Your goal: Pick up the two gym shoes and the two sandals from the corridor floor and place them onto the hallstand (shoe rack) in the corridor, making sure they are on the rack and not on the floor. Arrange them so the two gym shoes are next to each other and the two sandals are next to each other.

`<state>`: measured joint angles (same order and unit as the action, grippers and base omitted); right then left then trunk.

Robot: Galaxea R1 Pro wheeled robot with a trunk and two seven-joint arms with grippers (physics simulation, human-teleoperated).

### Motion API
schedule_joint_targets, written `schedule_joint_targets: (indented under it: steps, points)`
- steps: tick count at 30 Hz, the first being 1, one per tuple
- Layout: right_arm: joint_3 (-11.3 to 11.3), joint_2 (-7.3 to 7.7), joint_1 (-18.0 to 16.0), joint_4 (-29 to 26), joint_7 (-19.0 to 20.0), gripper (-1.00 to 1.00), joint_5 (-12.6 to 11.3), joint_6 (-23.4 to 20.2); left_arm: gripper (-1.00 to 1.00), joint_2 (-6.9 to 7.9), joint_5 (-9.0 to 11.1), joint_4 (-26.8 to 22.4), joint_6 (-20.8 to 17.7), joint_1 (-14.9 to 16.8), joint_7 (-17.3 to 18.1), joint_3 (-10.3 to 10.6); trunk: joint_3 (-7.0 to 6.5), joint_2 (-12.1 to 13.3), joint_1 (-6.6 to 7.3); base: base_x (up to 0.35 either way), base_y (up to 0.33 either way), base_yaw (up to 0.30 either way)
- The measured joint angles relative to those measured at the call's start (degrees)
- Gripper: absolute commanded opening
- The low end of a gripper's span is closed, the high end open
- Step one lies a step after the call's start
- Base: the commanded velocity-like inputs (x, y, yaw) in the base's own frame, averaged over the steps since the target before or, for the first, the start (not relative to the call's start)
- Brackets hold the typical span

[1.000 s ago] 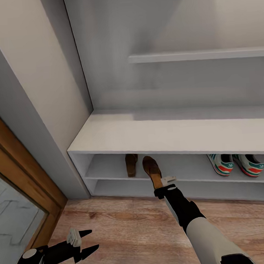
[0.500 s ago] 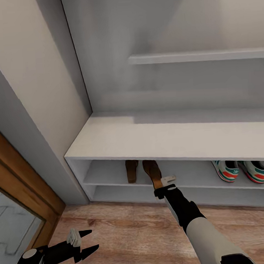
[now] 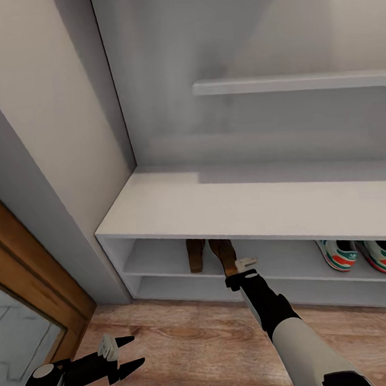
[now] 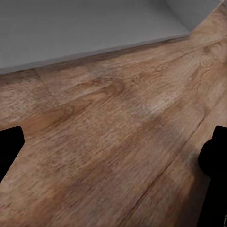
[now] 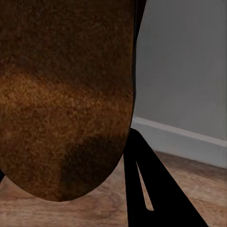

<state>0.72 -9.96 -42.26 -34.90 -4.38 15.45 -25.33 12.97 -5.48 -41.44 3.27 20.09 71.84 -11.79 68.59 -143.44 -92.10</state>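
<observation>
Right hand (image 3: 232,269) grips a sandal (image 3: 222,254), toe hidden under hallstand (image 3: 257,203).

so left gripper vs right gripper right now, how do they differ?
The left gripper is open and empty; the right gripper is shut on a sandal.
The left gripper hangs low over the floor, away from the rack; the right gripper reaches to the rack's upper shelf row.
The left wrist view shows bare planks; the right wrist view shows the sandal's brown sole close up.
Both have dark fingers.
</observation>
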Motion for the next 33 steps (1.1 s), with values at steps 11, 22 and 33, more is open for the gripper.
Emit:
schedule_joint_targets:
  steps: [11, 22, 33]
  points:
    - [0.0, 0.0, 0.0, 0.0, 0.1, -1.0, -0.4, 0.1, 1.0, 0.0, 0.1, 0.0, 0.0, 0.0, 0.0, 0.0, -0.01, 0.0, 0.02, 0.139, 0.001, 0.0]
    - [0.0, 0.0, 0.0, 0.0, 0.0, -1.0, -0.1, 0.0, 1.0, 0.0, 0.1, 0.0, 0.0, 0.0, 0.0, 0.0, -0.01, 0.0, 0.02, 0.041, 0.011, 0.0]
    - [0.0, 0.0, 0.0, -0.1, 0.0, -1.0, 0.3, 0.0, 1.0, 0.0, 0.1, 0.0, 0.0, 0.0, 0.0, 0.0, -0.01, 0.0, 0.01, 0.042, 0.025, 0.0]
